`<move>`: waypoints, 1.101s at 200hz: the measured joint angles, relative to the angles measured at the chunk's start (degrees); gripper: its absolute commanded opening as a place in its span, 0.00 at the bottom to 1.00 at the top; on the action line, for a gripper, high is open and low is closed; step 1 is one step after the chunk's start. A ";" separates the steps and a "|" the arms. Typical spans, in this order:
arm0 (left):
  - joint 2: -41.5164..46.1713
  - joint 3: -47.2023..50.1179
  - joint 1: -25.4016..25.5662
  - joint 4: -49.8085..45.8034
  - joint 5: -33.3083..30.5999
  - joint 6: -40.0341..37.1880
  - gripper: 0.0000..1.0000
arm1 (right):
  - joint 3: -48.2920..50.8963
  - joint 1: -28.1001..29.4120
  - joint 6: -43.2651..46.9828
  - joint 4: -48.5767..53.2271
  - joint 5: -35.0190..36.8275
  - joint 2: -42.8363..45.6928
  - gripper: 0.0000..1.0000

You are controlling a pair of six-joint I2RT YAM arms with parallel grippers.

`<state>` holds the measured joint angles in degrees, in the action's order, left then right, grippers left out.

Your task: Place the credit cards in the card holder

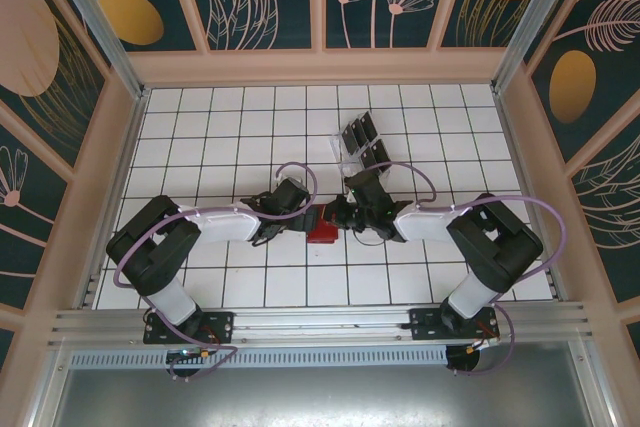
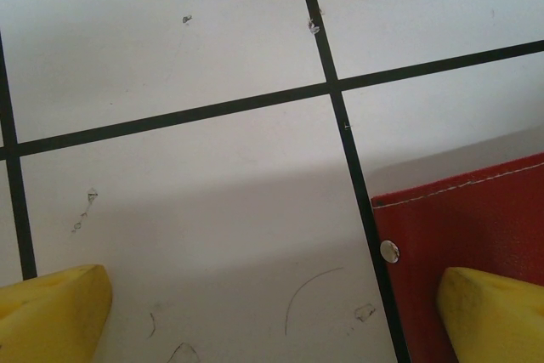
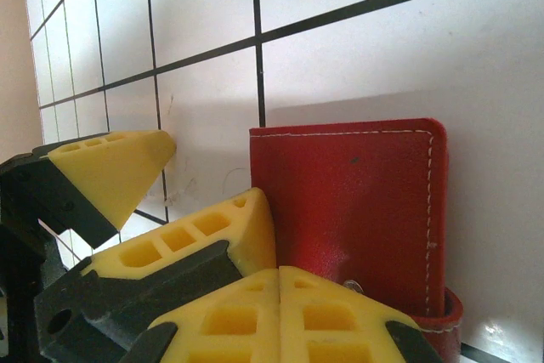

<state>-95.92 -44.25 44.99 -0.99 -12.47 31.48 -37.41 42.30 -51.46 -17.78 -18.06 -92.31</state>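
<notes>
Left gripper (image 2: 272, 316) splayed wide, one finger over the card holder (image 2: 463, 227) at lower right; right gripper (image 3: 280, 299) pinched closed; closing may skid it sideways.

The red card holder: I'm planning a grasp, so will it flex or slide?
Probably flexes: the card holder looks like thin stitched material. Likely light, since it looks so thin. May slide on the smooth glossy table.

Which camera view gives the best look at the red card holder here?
Right wrist: the red card holder sits close up, most of one cover with its white stitching. Left wrist catches a stitched corner with a metal stud; top external makes it a small red patch.
</notes>
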 measured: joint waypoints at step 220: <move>-0.04 0.00 0.00 0.24 0.02 -0.04 0.99 | 2.16 0.90 0.28 2.43 5.95 8.20 0.22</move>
<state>-95.96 -44.25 44.99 -0.75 -12.45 31.44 -35.24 43.20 -51.18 -15.35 -12.12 -84.12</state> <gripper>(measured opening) 0.987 0.138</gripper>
